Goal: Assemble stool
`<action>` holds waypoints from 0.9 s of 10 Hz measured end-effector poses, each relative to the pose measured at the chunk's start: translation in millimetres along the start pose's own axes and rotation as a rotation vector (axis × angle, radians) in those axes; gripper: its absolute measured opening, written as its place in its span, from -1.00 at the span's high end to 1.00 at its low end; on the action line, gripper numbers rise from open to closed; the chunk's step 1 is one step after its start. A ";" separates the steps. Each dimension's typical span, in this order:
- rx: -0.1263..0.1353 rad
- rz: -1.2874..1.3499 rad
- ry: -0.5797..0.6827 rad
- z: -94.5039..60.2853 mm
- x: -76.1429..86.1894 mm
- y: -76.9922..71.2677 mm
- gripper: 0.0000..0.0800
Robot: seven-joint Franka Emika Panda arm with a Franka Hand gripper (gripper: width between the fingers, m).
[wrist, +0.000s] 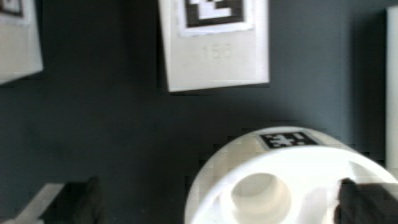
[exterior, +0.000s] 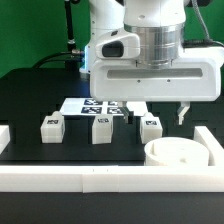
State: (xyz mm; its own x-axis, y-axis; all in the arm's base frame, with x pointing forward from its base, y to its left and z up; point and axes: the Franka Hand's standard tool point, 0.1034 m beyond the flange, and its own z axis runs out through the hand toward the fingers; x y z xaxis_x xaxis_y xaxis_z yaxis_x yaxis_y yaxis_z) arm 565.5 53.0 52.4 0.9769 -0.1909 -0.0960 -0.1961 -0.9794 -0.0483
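The round white seat disc point(exterior: 180, 156) lies on the black table at the exterior view's front right. In the wrist view the seat point(wrist: 267, 160) shows a hole and a small tag on its side. Three short white tagged legs stand in a row: the left leg point(exterior: 52, 127), the middle leg point(exterior: 101, 129) and the right leg point(exterior: 151, 126). One leg point(wrist: 217, 45) shows in the wrist view beyond the seat. My gripper point(exterior: 160, 112) is open and empty, hovering above the seat's far edge. In the wrist view the gripper point(wrist: 217, 205) straddles part of the seat without touching it.
The marker board point(exterior: 92, 105) lies flat behind the legs. A long white border rail point(exterior: 60, 176) runs along the table's front and left side. Part of a second leg point(wrist: 15, 40) shows at the wrist view's edge.
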 end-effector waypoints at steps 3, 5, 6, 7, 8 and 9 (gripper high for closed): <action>-0.004 -0.002 -0.041 11.1 -10.9 1.3 -0.62; -0.019 -0.009 -0.211 11.7 -20.7 5.2 -0.62; -0.027 -0.017 -0.360 11.3 -25.4 7.3 -0.62; -0.025 -0.037 -0.402 14.4 -18.2 5.9 -0.62; -0.029 -0.036 -0.534 13.9 -31.2 5.5 -0.62; -0.031 -0.049 -0.635 14.1 -33.4 4.4 -0.62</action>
State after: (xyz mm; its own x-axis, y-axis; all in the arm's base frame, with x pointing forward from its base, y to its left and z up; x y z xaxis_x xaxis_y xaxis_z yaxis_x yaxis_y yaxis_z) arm 530.9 56.0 41.4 0.7423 -0.0788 -0.6654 -0.1405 -0.9893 -0.0395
